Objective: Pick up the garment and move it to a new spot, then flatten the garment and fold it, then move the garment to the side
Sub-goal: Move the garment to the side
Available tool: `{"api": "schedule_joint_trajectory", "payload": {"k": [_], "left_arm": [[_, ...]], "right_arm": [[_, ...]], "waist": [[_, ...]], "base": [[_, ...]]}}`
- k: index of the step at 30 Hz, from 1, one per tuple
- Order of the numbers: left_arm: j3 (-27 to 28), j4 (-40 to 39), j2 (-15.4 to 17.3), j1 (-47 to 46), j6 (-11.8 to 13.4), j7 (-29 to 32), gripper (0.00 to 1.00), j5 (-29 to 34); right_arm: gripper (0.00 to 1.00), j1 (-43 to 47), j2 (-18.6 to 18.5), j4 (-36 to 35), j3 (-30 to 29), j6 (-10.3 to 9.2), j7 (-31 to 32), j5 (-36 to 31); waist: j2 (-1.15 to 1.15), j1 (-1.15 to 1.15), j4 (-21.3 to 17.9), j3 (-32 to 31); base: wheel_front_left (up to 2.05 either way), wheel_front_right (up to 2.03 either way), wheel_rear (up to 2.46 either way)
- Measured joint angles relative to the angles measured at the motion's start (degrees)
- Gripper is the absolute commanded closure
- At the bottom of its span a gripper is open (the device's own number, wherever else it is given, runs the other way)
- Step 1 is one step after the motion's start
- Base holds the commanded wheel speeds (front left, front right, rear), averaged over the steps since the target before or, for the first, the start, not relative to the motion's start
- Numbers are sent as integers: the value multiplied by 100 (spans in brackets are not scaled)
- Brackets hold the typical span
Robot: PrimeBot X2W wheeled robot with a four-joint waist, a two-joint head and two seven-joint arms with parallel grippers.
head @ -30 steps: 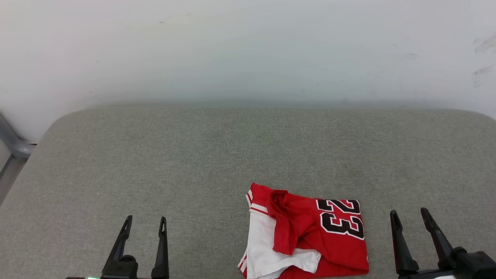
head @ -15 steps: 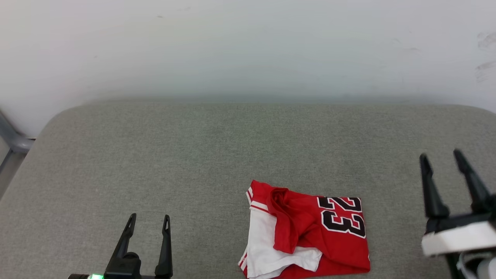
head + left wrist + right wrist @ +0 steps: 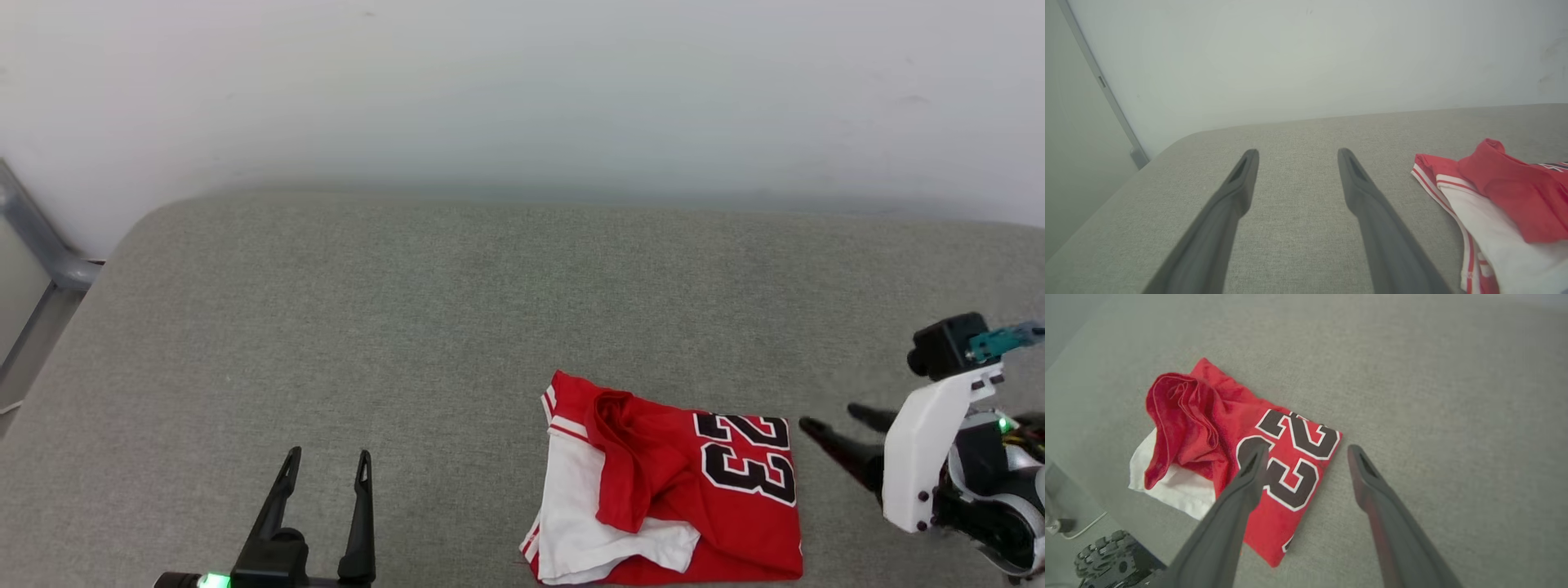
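- On the grey tabletop, close to its near edge and right of the middle, we see the garment. It lies in a loose bundle, "23" up, with a red flap bunched over white cloth. Our left claw is spread wide and empty, well apart from it. Our right claw is spread and empty too, tipped sideways near the "23" edge.
- Over in the left wrist view, our left claw points at bare tabletop, and the garment is off to one side. We think it sits there to keep out of the way.
- Over in the right wrist view, our right claw hangs over the garment at its number corner. This fits reaching for that edge, or a rough fold let go.
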Motion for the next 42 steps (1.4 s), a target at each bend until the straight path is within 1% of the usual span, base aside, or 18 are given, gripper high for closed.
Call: {"api": "schedule_joint_trajectory", "payload": {"k": [2, 4, 8, 11, 19, 23, 26, 27, 28, 32, 35, 38, 42], "left_arm": [[-19, 25, -21, -29, -21, 0, 0, 0], [-33, 27, -33, -102, -32, 0, 0, 0], [-65, 20, -59, -215, -79, 0, 0, 1], [-89, 20, -79, -307, -108, 0, 0, 5], [-136, 54, -118, -534, -151, 0, 0, 7], [-145, 74, -133, -627, -168, 0, 0, 7], [-157, 83, -142, -669, -172, 0, 0, 7], [-159, 82, -146, -674, -172, 0, 0, 7], [-159, 83, -151, -675, -174, 0, 0, 7], [-145, 101, -157, -675, -172, 0, 0, 7], [-138, 121, -162, -664, -171, 0, 0, 7], [-124, 113, -171, -622, -165, 0, 0, 7], [-79, 76, -170, -560, -147, 0, 0, 9]], "right_arm": [[0, 33, -56, 69, 115, 0, 571, 463], [0, 60, -132, 160, 147, 0, 928, 732], [0, 90, -142, 452, 144, 0, 1190, 947], [0, 88, -15, 668, 169, 0, 1204, 1033], [0, -40, 305, 1263, 378, -1, 969, 1109], [0, -85, 312, 1428, 597, -2, 833, 1116], [0, -108, 269, 1474, 766, -2, 602, 1109], [62, -110, 231, 1470, 828, -2, 519, 1109], [100, -110, 200, 1471, 879, -2, 399, 1107], [100, -170, 123, 1451, 1058, 4, -63, 1117], [100, -250, 36, 1312, 1192, 4, -357, 1166], [100, -358, -176, 1080, 1324, 3, -676, 1074], [100, -516, -482, 751, 1454, 1, -929, 939]], "waist": [[0, 0, 34, 36], [0, 0, 75, 97], [0, 0, 189, 253], [0, 0, 292, 389], [0, 0, 544, 771], [0, 0, 650, 903], [0, 0, 704, 958], [0, -1, 715, 970], [0, -1, 722, 979], [0, 0, 702, 961], [0, 0, 638, 901], [0, 0, 529, 840], [0, 0, 300, 777]], "base": [[0, 0, 0], [0, 0, 0], [0, 0, 0], [0, 0, 0], [0, 0, 0], [0, 0, 0], [0, 0, 0], [0, 0, 0], [0, 0, 0], [0, 0, 0], [0, 0, 0], [0, 0, 0], [0, 0, 0]]}}
